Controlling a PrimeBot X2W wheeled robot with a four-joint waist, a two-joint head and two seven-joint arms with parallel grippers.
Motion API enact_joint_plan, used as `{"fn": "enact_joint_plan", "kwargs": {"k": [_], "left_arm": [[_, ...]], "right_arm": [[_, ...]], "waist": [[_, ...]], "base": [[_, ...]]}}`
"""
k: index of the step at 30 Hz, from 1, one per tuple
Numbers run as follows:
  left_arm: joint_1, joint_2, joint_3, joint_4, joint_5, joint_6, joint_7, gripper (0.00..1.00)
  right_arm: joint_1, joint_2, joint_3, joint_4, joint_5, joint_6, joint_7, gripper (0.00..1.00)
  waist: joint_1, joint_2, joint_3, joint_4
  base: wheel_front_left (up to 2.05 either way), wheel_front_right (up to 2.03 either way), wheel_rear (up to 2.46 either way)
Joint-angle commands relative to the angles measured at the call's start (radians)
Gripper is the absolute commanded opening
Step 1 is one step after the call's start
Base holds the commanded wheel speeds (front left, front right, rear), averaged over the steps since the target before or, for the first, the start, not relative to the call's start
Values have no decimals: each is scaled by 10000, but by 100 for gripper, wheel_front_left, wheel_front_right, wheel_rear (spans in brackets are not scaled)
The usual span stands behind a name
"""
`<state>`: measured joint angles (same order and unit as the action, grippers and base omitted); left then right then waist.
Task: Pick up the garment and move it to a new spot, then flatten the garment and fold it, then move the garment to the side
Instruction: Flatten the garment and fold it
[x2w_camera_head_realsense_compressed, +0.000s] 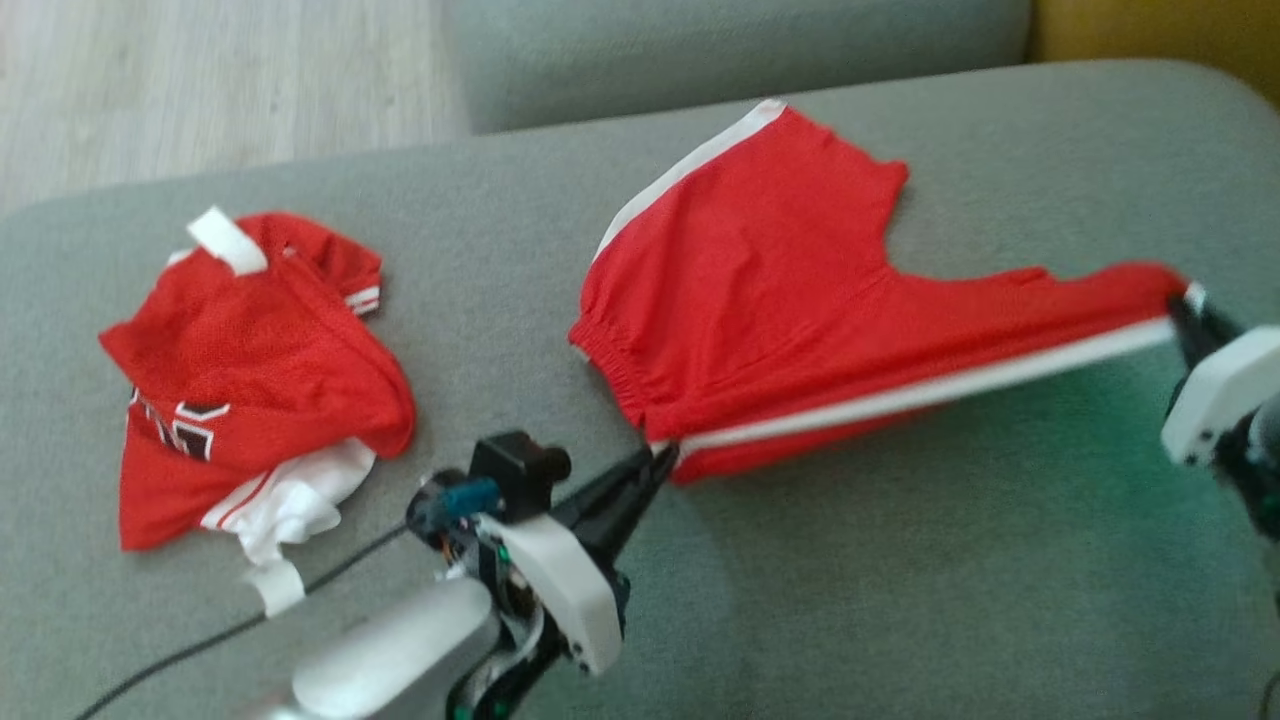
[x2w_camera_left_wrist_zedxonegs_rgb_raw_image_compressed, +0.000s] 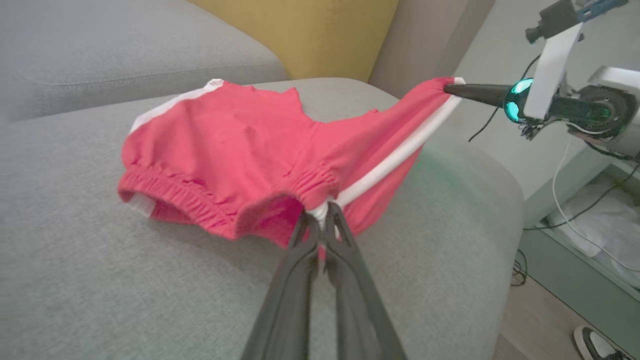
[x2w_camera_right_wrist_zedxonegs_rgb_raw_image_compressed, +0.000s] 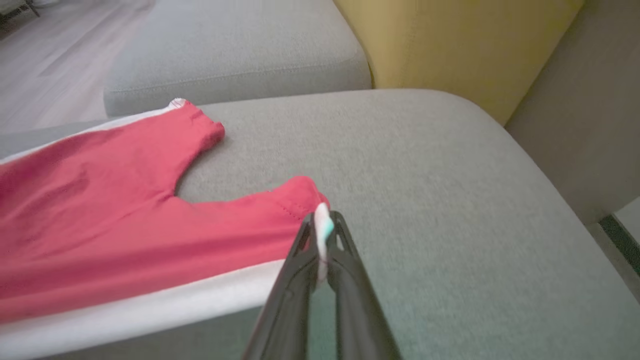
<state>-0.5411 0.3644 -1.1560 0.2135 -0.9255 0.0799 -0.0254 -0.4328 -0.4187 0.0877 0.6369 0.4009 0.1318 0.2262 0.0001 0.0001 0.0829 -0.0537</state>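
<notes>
My left end effector (x2w_camera_head_realsense_compressed: 664, 462) is clenched on the waistband corner of the shorts (x2w_camera_head_realsense_compressed: 760, 300), where the white stripe (x2w_camera_head_realsense_compressed: 950, 385) begins. My right end effector (x2w_camera_head_realsense_compressed: 1182, 308) is clenched on the leg hem at the stripe's other end. That edge stretches taut between the two, raised off the sofa (x2w_camera_head_realsense_compressed: 900, 580), and the rest of the shorts lies on it beyond both. A jersey (x2w_camera_head_realsense_compressed: 250, 350) lies well apart, left of my left end effector.

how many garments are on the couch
2: red shorts, near edge lifted, centre-right in the head view; a crumpled red jersey lying to their left. None appear hidden.
</notes>
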Motion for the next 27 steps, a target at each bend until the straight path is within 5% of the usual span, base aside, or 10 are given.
{"fn": "enact_joint_plan", "kwargs": {"k": [1, 6, 12, 27], "left_arm": [[-642, 413, 609, -139, 16, 146, -117, 0], [-1298, 168, 885, 41, 292, 441, -330, 0], [-1875, -134, 1145, 339, 357, 638, -403, 0], [-3637, -1188, 1250, 1655, 602, 384, -277, 0]], "right_arm": [[-188, -365, -218, -365, -153, -11, 19, 0], [-676, 450, -1466, -1655, -1273, -11, 495, 0], [-1705, 1159, -1726, -2022, -2226, -11, 874, 0], [-5472, 1328, -1614, 530, -3844, -11, 146, 0]], "waist": [[-1, -1, 227, 139], [-1, -1, 864, 560], [-1, -1, 1527, 1018], [-1, -1, 3525, 2242]], "base": [[0, 0, 0], [0, 0, 0], [0, 0, 0], [0, 0, 0]]}}
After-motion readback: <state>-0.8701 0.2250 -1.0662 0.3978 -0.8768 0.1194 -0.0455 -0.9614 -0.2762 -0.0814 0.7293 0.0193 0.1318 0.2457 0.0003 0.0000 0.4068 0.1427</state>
